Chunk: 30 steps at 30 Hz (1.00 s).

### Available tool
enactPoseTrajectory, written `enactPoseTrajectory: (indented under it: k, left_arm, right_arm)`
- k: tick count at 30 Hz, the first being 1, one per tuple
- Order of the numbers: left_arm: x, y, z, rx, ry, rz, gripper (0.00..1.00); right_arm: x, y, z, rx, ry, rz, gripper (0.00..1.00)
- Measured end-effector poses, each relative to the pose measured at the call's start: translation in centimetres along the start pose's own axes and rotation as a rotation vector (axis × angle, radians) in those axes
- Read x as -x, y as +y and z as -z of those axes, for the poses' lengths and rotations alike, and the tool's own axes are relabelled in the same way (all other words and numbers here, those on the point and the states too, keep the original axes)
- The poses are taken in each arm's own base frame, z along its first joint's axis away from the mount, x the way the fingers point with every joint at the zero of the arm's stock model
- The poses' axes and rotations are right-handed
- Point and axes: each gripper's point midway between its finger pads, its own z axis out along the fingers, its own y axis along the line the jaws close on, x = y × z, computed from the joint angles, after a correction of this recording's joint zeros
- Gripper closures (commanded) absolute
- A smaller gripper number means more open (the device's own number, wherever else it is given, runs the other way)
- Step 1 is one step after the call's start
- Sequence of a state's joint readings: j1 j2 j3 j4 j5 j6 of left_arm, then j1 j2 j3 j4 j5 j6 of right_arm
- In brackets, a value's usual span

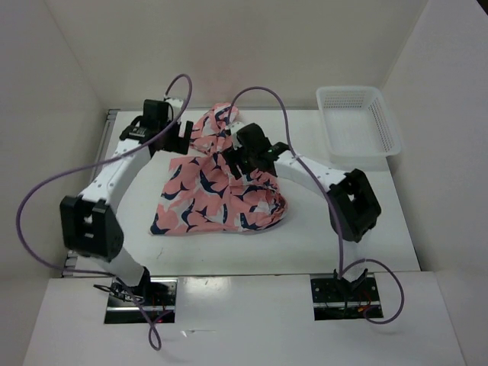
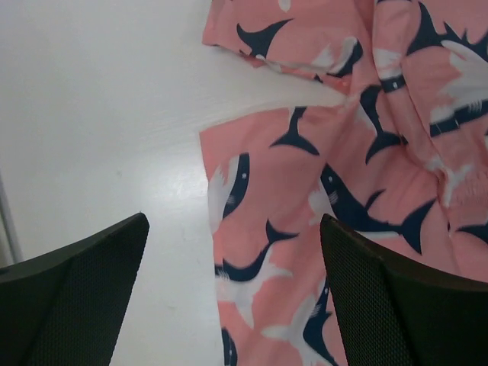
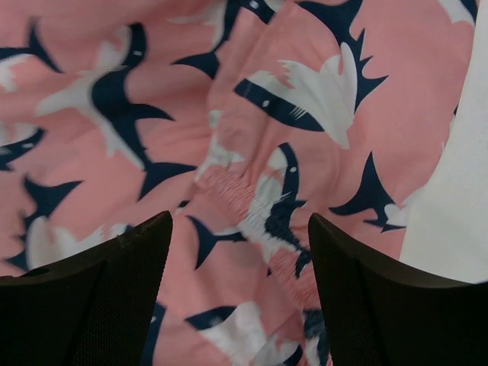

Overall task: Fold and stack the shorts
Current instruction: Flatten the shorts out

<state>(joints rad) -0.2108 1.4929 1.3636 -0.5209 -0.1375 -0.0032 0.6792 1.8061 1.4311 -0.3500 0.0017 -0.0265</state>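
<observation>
We see a white table with the shorts lying rumpled at its middle. One end of the shorts reaches toward the far edge, and the wider end is spread toward the near edge. A white mesh basket sits in the far right corner, well apart from the shorts. The left gripper hangs over the shorts' left border, its fingers spread wide with nothing between them. The right gripper hovers above the middle of the cloth, its fingers also apart and clamping nothing.
</observation>
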Motion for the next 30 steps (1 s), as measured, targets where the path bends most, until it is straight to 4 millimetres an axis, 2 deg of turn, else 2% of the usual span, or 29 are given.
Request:
enactPoseTrajectory:
  k: [3, 7, 11, 15, 17, 18, 20, 24, 27, 29, 30]
  left_arm:
    - [0.7, 0.5, -6.0, -0.038, 0.077, 0.027, 0.00]
    - [0.8, 0.7, -13.7, -0.107, 0.160, 0.063, 0.00]
    - [0.2, 1.7, -18.6, -0.130, 0.196, 0.096, 0.00]
    - [-0.2, 2.6, -20.3, -0.125, 0.208, 0.111, 0.03]
    - [-0.2, 2.4, -20.4, -0.128, 0.208, 0.109, 0.10]
    - [-0.1, 2.2, -20.4, -0.130, 0.207, 0.108, 0.18]
    - [-0.1, 1.6, -20.5, -0.136, 0.204, 0.100, 0.25]
    - [-1.3, -0.7, -20.9, -0.160, 0.231, 0.071, 0.39]
    - [-2.9, -2.3, -21.2, -0.173, 0.270, 0.053, 0.63]
    - [-3.8, -3.0, -21.4, -0.178, 0.290, 0.039, 0.76]
    - [-4.1, -3.1, -21.5, -0.174, 0.297, 0.036, 0.88]
  right_arm:
    - [-1.0, -1.0, -3.4, -0.037, 0.046, 0.006, 0.23]
    - [-2.0, -1.3, -6.0, -0.060, 0.073, 0.017, 0.23]
    - [-1.8, -0.4, -7.0, -0.056, 0.071, 0.039, 0.23]
    - [-1.3, 0.9, -7.2, -0.037, 0.055, 0.067, 0.23]
    - [-1.3, 1.4, -7.2, -0.030, 0.053, 0.076, 0.22]
    - [-1.3, 1.6, -7.2, -0.028, 0.054, 0.079, 0.20]
    - [-1.4, 1.8, -7.2, -0.031, 0.055, 0.080, 0.18]
    - [-2.1, 1.3, -7.9, -0.065, 0.068, 0.082, 0.18]
    - [-3.2, 0.7, -8.9, -0.097, 0.093, 0.087, 0.27]
    - [-3.9, 0.5, -9.3, -0.108, 0.110, 0.091, 0.39]
    - [-4.2, 0.4, -9.5, -0.113, 0.116, 0.088, 0.45]
